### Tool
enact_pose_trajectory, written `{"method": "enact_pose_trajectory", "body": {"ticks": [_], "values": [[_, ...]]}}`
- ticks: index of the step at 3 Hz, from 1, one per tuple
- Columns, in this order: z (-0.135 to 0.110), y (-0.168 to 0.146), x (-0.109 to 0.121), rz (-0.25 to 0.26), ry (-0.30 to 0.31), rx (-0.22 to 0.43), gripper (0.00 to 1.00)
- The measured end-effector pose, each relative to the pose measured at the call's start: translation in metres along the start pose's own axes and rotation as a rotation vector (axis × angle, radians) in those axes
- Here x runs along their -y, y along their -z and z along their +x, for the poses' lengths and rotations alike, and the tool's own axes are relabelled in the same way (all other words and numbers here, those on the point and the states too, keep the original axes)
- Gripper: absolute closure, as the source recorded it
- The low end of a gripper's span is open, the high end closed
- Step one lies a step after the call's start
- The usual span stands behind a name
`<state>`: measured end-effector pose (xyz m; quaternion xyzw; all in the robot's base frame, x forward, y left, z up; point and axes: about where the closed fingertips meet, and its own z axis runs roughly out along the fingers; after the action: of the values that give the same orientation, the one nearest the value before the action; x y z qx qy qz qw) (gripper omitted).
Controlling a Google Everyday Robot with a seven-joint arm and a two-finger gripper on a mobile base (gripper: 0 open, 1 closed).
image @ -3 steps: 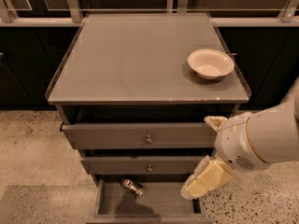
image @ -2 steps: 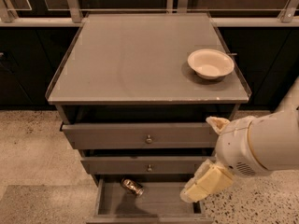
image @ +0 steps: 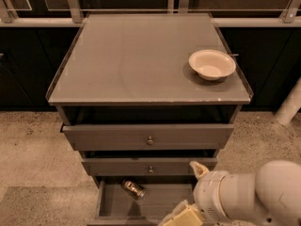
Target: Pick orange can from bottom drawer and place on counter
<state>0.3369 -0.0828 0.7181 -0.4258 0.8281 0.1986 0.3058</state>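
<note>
The orange can (image: 133, 188) lies on its side inside the bottom drawer (image: 162, 204), toward the left and close to the back. Nothing touches it. The bottom drawer is pulled out from under the cabinet, and its grey floor is open to view. The gripper (image: 182, 192) hangs low at the right side of this drawer, in front of the cabinet. Its cream fingers (image: 198, 169) are spread wide and hold nothing. One reaches up near the right end of the middle drawer (image: 117, 166), and the other sits at the bottom edge of the view, over the front of the open drawer. The can is well apart from both. Behind the fingers, the bulky white arm (image: 256, 197) fills the lower right corner. The top drawer (image: 103, 136) stands slightly out, wider than the one below it, and each has a small round knob. On the grey tabletop (image: 131, 60), a cream bowl (image: 212, 64) sits upright near the right edge. A speckled floor (image: 33, 145) surrounds the cabinet.
</note>
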Motion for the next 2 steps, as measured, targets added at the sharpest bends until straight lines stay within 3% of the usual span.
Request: {"method": "enact_pose_trajectory", "body": {"ticks": [1, 2], "values": [[0.027, -0.056, 0.011, -0.012, -0.087, 0.036, 0.00], [0.026, -0.062, 0.031, 0.053, -0.102, 0.063, 0.00]]}}
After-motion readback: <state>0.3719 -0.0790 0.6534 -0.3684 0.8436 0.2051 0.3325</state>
